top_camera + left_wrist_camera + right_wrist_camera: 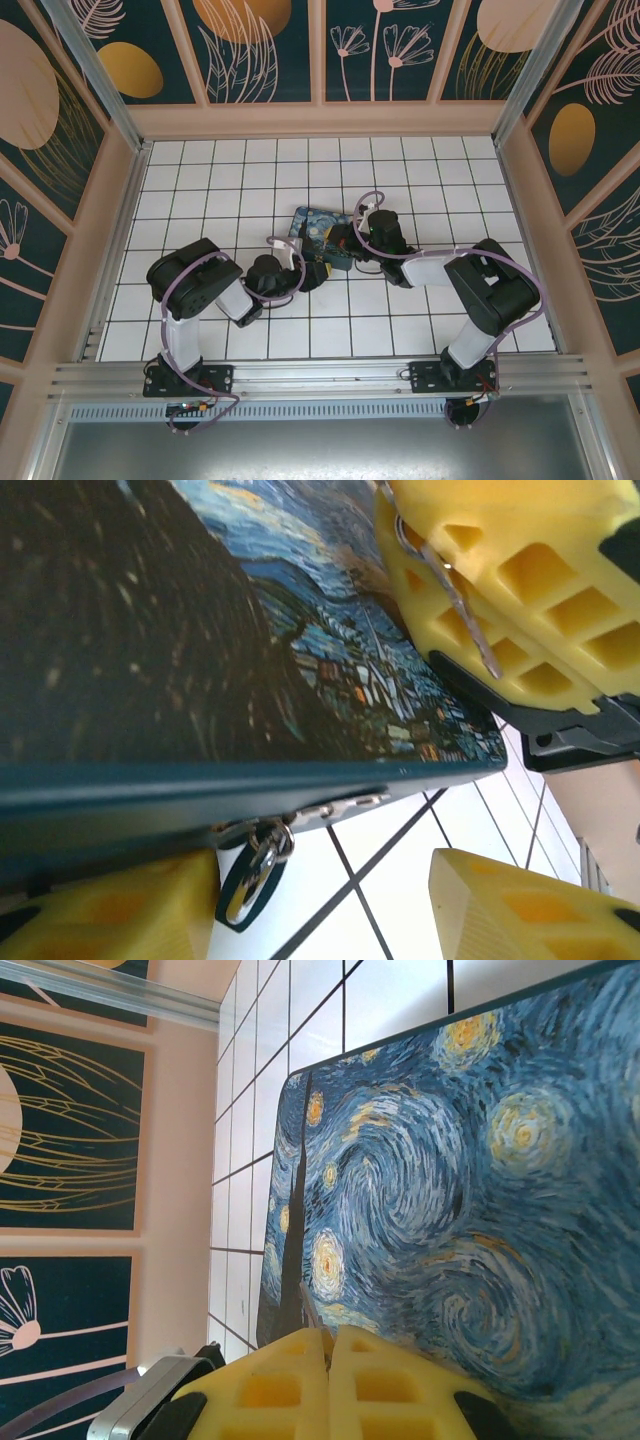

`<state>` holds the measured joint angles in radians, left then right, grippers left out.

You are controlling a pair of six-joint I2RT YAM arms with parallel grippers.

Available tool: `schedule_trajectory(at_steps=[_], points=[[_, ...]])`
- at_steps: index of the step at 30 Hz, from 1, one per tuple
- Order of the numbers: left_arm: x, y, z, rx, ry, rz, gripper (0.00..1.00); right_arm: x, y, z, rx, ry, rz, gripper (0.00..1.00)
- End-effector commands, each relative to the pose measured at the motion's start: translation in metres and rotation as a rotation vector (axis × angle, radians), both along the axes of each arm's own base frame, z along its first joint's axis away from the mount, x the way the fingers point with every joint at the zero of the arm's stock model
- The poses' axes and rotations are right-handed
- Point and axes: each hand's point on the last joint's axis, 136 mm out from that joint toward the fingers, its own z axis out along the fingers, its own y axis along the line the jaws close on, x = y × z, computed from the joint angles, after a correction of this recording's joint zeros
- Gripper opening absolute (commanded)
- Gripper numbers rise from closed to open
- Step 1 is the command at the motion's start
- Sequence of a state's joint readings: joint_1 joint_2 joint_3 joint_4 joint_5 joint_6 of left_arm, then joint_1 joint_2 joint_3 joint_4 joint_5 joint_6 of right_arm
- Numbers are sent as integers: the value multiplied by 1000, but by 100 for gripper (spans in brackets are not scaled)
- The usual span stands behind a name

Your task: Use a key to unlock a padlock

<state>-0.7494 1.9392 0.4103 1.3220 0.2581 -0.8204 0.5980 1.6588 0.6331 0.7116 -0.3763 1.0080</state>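
Note:
The padlock (pixel 243 888), small with a dark blue body, hangs by its shackle from the latch (pixel 335 807) on the front edge of the starry-night box (pixel 200 630). My left gripper (pixel 320 885) is open at that edge. The padlock hangs between its yellow fingers, close beside the left one (pixel 110 910). My right gripper (pixel 330 1338) is shut on the thin silvery key (pixel 308 1302), whose blade sticks out over the box lid (pixel 480 1180). In the left wrist view the key (pixel 463 605) lies against the right gripper's fingers (pixel 520 570), above the lid and apart from the padlock.
The box (pixel 314 222) lies in the middle of the white tiled floor (pixel 200 180), with the left gripper at its near side and the right one over its lid from the right. Patterned walls (pixel 90 210) close in the left, right and far sides.

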Motion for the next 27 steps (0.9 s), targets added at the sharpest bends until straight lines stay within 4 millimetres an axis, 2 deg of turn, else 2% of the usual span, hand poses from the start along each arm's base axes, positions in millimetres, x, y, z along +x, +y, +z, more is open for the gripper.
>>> schedule_trajectory(at_steps=[1,7,17,23,27], points=[[2,8,-29,120,54,37,57,0,3,-2,10,10,12,0],[5,7,-32,146,61,43,48,-1,1,-9,10,26,7,0],[5,5,-33,156,70,32,19,-1,3,-9,8,25,13,0],[4,0,-27,151,74,7,2,2,5,-4,9,14,16,0],[2,-7,-21,141,92,-30,0,4,6,1,9,6,20,0]])
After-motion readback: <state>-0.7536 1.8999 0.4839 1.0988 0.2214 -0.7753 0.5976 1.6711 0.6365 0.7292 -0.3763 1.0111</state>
